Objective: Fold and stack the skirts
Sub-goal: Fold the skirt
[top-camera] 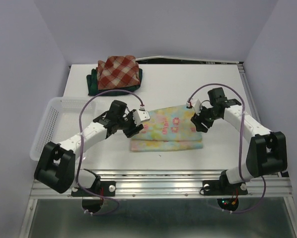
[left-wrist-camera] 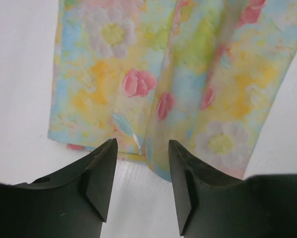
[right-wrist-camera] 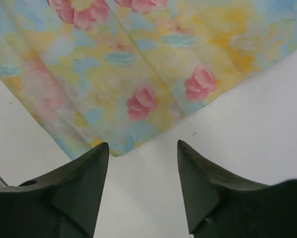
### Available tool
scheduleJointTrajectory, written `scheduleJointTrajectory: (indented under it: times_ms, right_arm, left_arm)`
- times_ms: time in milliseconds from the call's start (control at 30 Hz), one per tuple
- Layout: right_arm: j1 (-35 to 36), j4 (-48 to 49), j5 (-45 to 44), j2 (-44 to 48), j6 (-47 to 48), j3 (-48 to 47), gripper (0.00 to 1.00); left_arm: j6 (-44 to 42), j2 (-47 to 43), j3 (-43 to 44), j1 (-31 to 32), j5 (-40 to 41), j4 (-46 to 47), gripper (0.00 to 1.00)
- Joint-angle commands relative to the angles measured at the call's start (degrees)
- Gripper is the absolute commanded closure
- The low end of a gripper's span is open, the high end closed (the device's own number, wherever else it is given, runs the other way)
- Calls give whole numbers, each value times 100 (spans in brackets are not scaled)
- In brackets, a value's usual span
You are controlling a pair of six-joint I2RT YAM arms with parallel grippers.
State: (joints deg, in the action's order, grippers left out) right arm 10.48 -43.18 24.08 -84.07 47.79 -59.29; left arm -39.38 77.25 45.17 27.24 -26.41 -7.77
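Observation:
The pastel yellow-blue flowered skirt (top-camera: 169, 130) lies folded flat in the middle of the table, and fills the upper part of both wrist views (left-wrist-camera: 178, 74) (right-wrist-camera: 138, 69). My left gripper (top-camera: 137, 125) is at its left edge, open, with the skirt's edge showing between the fingertips (left-wrist-camera: 141, 148). My right gripper (top-camera: 200, 120) is at its right edge, also open and empty (right-wrist-camera: 143, 148). At the back left the red-and-cream plaid skirt (top-camera: 118, 72) lies folded on top of the dark green-navy plaid skirt (top-camera: 94, 84).
A white plastic mesh basket (top-camera: 51, 124) stands at the left edge of the table, beside the left arm. Purple cables loop over both arms. The table's front rail runs below the flowered skirt.

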Motion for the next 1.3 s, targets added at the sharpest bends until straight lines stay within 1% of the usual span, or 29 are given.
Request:
scheduleJointTrajectory:
  times_ms: [0,67,167,233,300,367,400,467,567,733,900,1067,1267]
  right_arm:
    - [-29,-103,-149,435,-173,-372,25]
    - [-29,-94,-158,611,-174,-504,21]
    - [-29,-278,-88,559,63,-759,22]
    - [-29,-454,-17,445,177,-891,27]
    - [24,-691,115,278,239,-900,30]
    - [216,-736,80,242,309,-682,31]
    - [296,-692,28,268,310,-559,31]
    - [445,-352,-209,347,292,-78,31]
    - [762,125,-570,366,310,425,35]
    - [815,591,-922,33,169,760,37]
    - [815,1083,-1177,-30,99,954,40]
    - [815,900,-950,-65,204,727,41]
    - [815,556,-650,-205,274,120,37]
  left_arm:
    - [-132,-860,-148,53,-101,30,34]
    - [-132,-1185,-166,53,-101,-5,31]
    - [-211,-1213,62,62,-84,-338,31]
    - [-237,-1038,342,70,-13,-646,31]
    - [-369,-652,536,97,-13,-1013,33]
    - [-483,-275,730,262,13,-1226,35]
    - [-509,-177,756,342,153,-1262,35]
    - [-527,86,765,657,355,-1262,35]
    - [-422,421,835,808,532,-1183,35]
    - [-308,756,889,818,663,-1008,37]
    - [-229,940,801,818,778,-770,38]
    - [-237,976,836,818,682,-787,39]
    - [-185,1063,941,774,594,-770,40]
